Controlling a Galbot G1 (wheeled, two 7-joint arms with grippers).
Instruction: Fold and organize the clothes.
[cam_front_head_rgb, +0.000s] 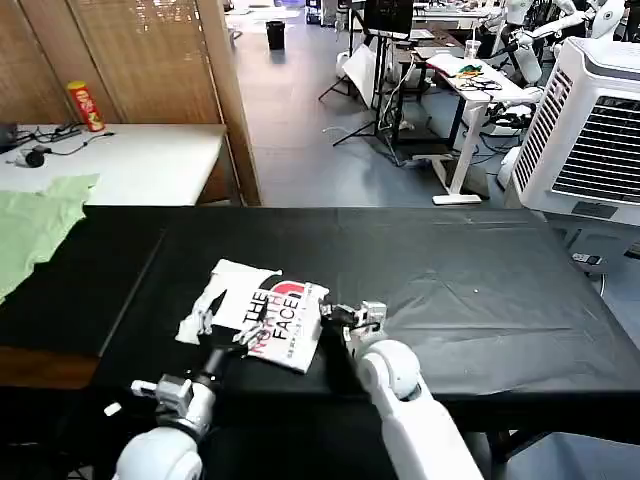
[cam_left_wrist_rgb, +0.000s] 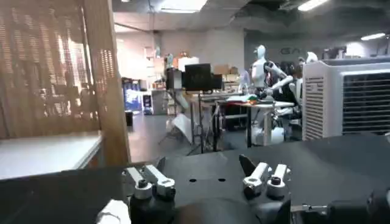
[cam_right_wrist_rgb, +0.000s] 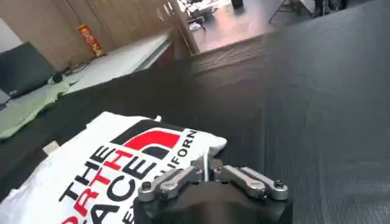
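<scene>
Left tool (cam_front_head_rgb: 222, 338) spread, at T-shirt's (cam_front_head_rgb: 258, 318) near edge | right tool (cam_front_head_rgb: 350, 318) pressed together, beside shirt's logo edge | T-shirt folded compact on black tabletop (cam_front_head_rgb: 480, 290) | remaining: probably final tidy only

Head view looks down from above both arms; right wrist view sits close behind the right gripper (cam_right_wrist_rgb: 210, 176), facing the T-shirt (cam_right_wrist_rgb: 122, 167), shared with the head view; left wrist view faces the room beyond the left gripper (cam_left_wrist_rgb: 207, 181).
</scene>
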